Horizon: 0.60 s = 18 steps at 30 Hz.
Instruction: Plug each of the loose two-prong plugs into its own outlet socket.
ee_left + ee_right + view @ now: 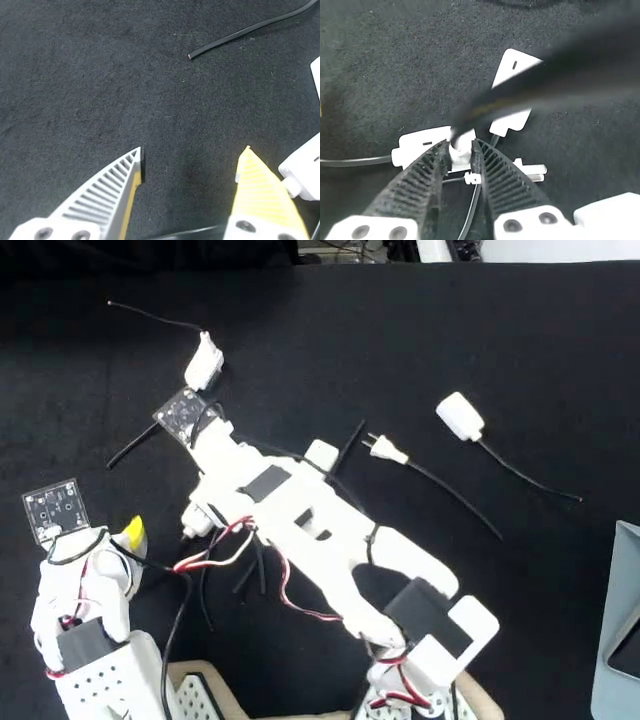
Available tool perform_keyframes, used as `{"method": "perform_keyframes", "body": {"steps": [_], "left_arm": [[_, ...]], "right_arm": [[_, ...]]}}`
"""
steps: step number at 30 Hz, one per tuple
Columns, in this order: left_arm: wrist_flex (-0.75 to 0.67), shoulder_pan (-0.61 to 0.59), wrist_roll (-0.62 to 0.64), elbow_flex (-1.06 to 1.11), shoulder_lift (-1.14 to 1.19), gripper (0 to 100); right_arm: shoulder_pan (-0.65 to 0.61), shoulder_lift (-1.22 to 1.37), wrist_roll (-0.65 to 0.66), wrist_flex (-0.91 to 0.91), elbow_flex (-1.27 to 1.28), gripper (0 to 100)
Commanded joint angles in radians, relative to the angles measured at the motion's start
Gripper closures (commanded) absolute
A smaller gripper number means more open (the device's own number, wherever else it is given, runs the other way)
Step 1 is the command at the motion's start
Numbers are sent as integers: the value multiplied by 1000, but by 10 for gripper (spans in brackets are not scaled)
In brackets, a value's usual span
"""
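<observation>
Starting left: left gripper open, holding nothing, low over bare cloth. Ahead of its tips only a cord end. Close beside a white socket, just off its right finger, but probably no part in the coming move.

Next, right gripper, far forward across the table and clamped on a small white plug, with the black cord running up and back over the hand. Directly beyond the fingertips, and touching or all but touching the plug: a white socket, long axis crosswise to the fingers, own lead trailing off one end. Cannot tell prongs seated from prongs merely pressed against the face; joint hidden behind the fingers. Just past the tips and to the other side, a tilted slotted block, near but apart.

Judged as mid-insertion. Calls for a straight push from the hand into the socket, prongs square to the slots. Main risk: socket sliding away on the cloth with nothing bracing it.

Farther right, beside the right forearm: a loose plug lying flat, prongs toward the arm, lead trailing away. Beyond it and apart, a far socket. Both nearer the right arm than the left, and not yet joined.
</observation>
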Motion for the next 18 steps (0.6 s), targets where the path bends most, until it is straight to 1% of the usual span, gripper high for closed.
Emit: {"method": "perform_keyframes", "body": {"steps": [1,11,15,18], "left_arm": [[-23,-8,-5,-7,-9,703],[-21,-10,-5,-7,-9,703],[-21,-10,-5,-7,-9,703],[-21,-10,-5,-7,-9,703]], "right_arm": [[-5,1,0,-21,-2,987],[-3,68,0,-18,16,987],[18,64,3,3,16,987],[28,54,74,34,16,987]]}}
